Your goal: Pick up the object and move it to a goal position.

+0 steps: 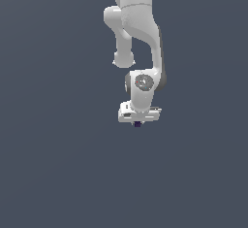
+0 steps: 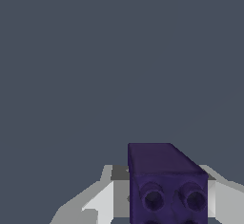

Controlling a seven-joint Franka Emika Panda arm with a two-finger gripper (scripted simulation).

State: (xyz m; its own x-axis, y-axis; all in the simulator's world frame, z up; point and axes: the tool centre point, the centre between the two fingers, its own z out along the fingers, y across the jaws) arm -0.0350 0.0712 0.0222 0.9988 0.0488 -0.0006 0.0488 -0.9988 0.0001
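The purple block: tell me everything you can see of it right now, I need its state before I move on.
The purple block is a small, dark indigo cuboid with a matte, plastic-like look. The face toward the wrist camera carries raised round studs with hollow centres. It sits between the white fingers of the gripper, which appear to be closed against its sides. In the exterior view only a dark sliver of it shows beneath the gripper. Whether it rests on a surface cannot be told.

Arm hangs from exterior view's top centre. Gripper at its lower end. Block directly beneath gripper body, between fingers (touching both sides, wrist view).
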